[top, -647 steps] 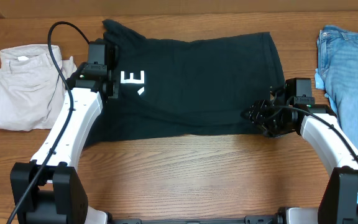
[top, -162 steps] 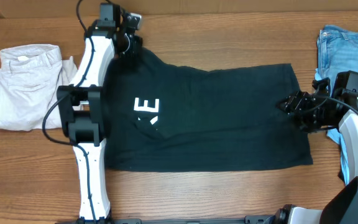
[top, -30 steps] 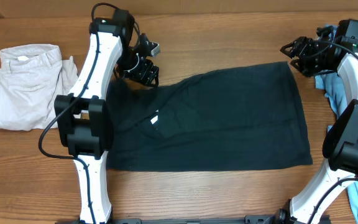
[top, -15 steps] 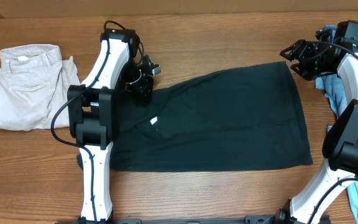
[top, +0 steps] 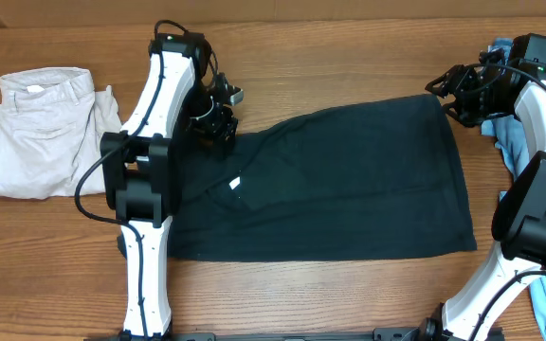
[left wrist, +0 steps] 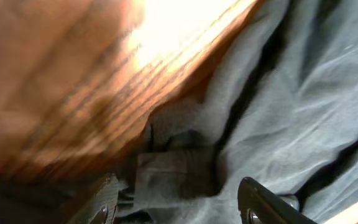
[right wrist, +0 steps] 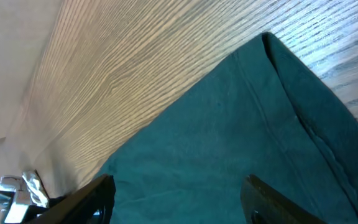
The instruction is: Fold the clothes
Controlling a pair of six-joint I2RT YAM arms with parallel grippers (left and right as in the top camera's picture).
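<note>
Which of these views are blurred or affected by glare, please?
Left wrist: blurred, with bright glare on the table and the T-shirt washed out to grey; right wrist: sharp wood grain, shirt tinted teal; overhead: evenly lit and sharp.

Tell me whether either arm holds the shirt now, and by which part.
Neither holds it. The left gripper is open over bunched fabric at the far left edge of the black T-shirt; the right gripper is open above its far right corner.
</note>
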